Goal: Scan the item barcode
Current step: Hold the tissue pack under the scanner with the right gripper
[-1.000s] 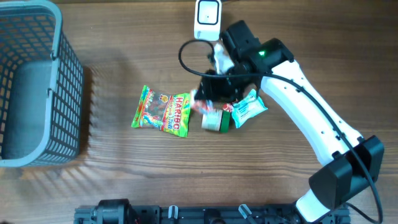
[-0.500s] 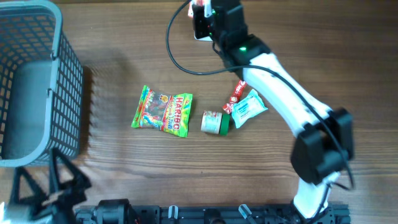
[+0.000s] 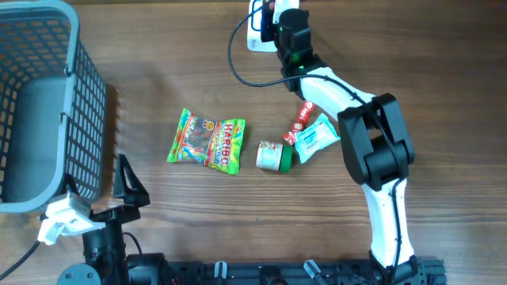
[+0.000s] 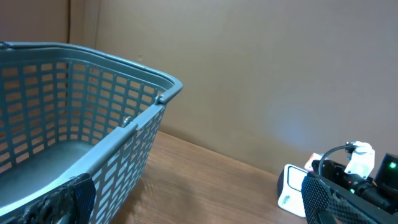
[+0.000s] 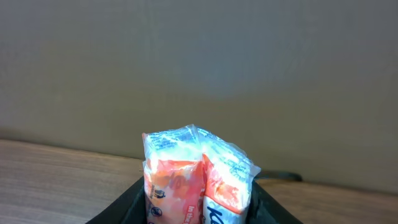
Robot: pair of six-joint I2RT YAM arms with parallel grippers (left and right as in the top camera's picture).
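Now at the table's far edge: right gripper [image 3: 271,11] was clamped on an orange-and-white packet [image 5: 196,171], carried over the table to the scanner [image 3: 255,33]. Left gripper [image 3: 131,190] stood wide and empty by the basket [image 3: 75,47]; scan judged imminent

The table [image 3: 444,95] is showing matt, grained wood. The basket [image 3: 87,95] at nine o'clock is looking like matt plastic. The bag [image 3: 207,142] is gleaming as glossy foil; the packet [image 5: 196,177] is glinting in crinkled film.
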